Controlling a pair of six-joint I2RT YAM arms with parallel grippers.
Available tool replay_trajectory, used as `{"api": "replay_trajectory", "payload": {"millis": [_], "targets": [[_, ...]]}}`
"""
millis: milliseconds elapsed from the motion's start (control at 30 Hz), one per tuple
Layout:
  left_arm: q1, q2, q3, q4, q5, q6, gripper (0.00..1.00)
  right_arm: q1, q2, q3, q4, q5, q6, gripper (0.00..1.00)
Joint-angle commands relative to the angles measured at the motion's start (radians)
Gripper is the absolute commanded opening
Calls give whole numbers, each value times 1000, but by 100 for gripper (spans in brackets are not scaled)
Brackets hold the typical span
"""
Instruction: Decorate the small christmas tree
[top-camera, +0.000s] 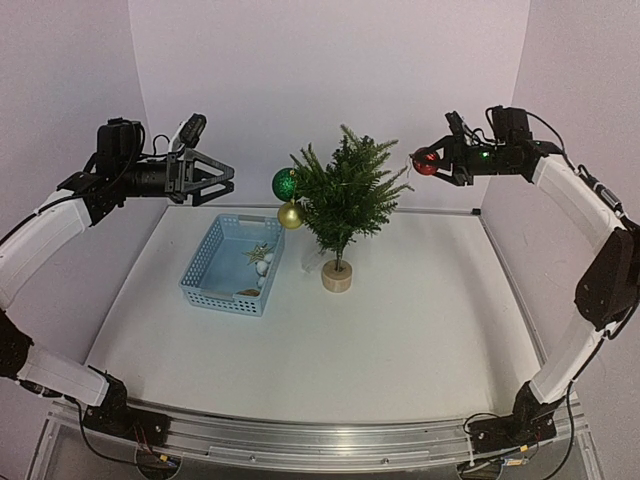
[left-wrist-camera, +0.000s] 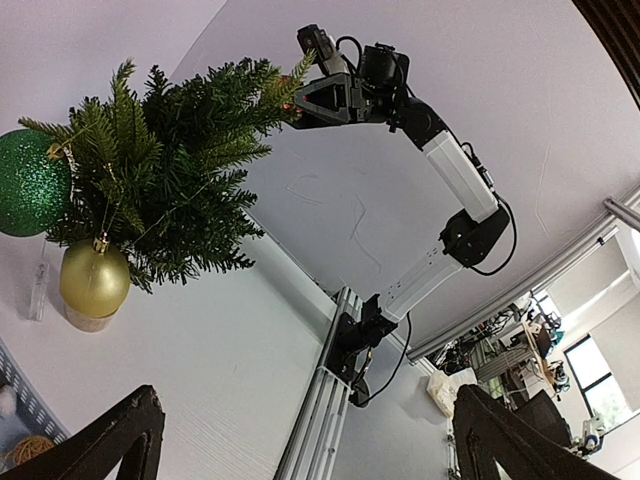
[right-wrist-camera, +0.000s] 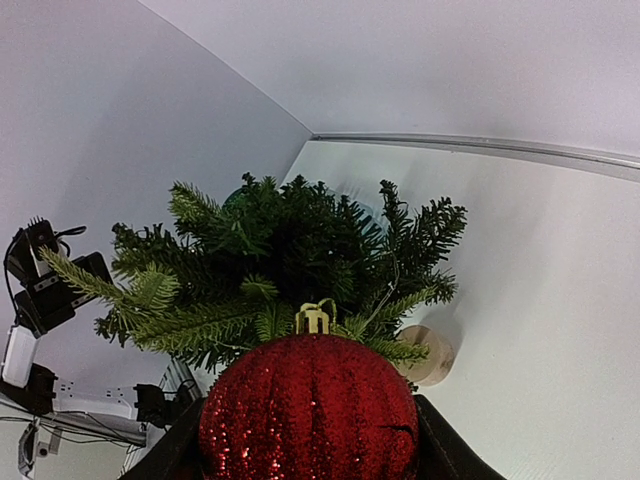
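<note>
Right gripper (top-camera: 432, 160): clamped on a red glitter bauble (right-wrist-camera: 308, 410), one finger on each side, held high above the table (top-camera: 420, 330).
Gold cap (right-wrist-camera: 312, 318): points away from the fingers and toward the branches, probably so the hanging end reaches a twig first.
Small christmas tree (top-camera: 345, 195): straight ahead of the right gripper, its nearest branch tips just beside the bauble. It stands upright on a wooden disc base (top-camera: 337, 277), below and ahead of the gripper.
Left gripper (top-camera: 230, 179): jaws wide apart and holding nothing. It hovers on the tree's opposite side, likely parked out of the way.
Green glitter bauble (top-camera: 285, 183), gold bauble (top-camera: 291, 214): hang on the branches facing the left gripper, green above gold, so the red one suits the barer side.
Blue basket (top-camera: 205, 275): below and ahead of the left gripper, with a star-like ornament and small pale pieces inside.
Risk: pushing on a branch could tip the tree if it is as light as it looks.
</note>
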Motion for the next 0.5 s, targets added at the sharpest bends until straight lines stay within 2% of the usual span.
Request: {"api": "replay_trajectory", "payload": {"millis": [0, 467], "targets": [[1, -12, 7, 35, 14, 4, 100, 2, 17, 36, 4, -52, -3, 30], [2, -17, 8, 26, 12, 9, 99, 1, 41, 53, 0, -64, -13, 29]]}}
